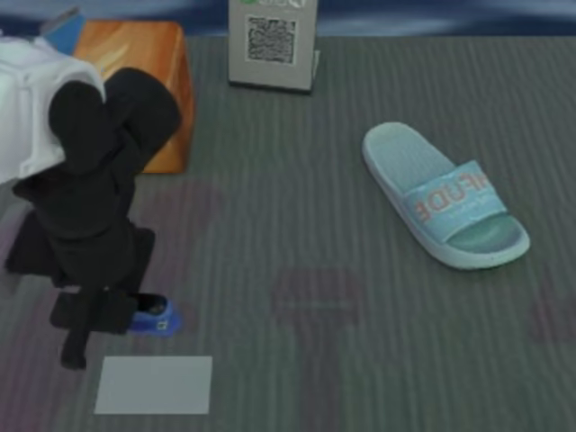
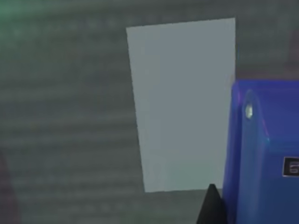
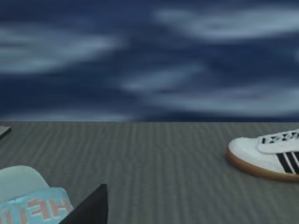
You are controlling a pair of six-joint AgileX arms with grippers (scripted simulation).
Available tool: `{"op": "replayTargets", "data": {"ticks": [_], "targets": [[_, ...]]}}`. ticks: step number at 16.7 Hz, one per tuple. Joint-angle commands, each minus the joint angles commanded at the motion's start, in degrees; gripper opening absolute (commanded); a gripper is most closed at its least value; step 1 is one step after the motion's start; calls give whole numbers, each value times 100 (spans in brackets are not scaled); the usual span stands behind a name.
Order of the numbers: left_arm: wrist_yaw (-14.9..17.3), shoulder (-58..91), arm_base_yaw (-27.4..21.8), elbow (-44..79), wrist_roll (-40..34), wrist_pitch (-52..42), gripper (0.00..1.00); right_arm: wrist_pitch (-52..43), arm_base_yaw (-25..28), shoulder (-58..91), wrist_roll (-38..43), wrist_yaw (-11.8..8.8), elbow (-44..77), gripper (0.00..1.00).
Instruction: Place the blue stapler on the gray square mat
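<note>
One end effector, left [image 1: 135, 315], seemingly clamps blue stapler [image 1: 155, 317] near gray square mat [image 1: 154, 385].

This is a rendered test scene, not a real room. The table [image 1: 360, 270] is a flat dark gray surface with fine stripes and faint purplish patches, and behind it the right wrist view shows only a blurred dark-blue backdrop [image 3: 149, 60] with pale smears, no walls or furniture. The things scattered on it have nothing in common: a pale blue slipper [image 1: 445, 196], a white sneaker [image 3: 266, 156] with black stripes, an orange-brown box [image 1: 148, 76], an upright card with a QR code [image 1: 272, 42], a blue stapler [image 1: 155, 317] and a plain gray square mat [image 1: 154, 384]. Such a mixed lot on a bare surface suggests a simulated robot lab bench.
</note>
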Motion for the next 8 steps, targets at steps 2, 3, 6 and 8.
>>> {"op": "replayTargets", "data": {"ticks": [2,3,6,8], "targets": [[2,-227,-54,-191,-487,57,0,0,0,0,0,0,0,100],[3,-312,-71,-260,-643,82,0,0,0,0,0,0,0,100],[3,-380,-84,-313,-759,103,0,0,0,0,0,0,0,100],[3,-380,-84,-313,-759,103,0,0,0,0,0,0,0,100]]}}
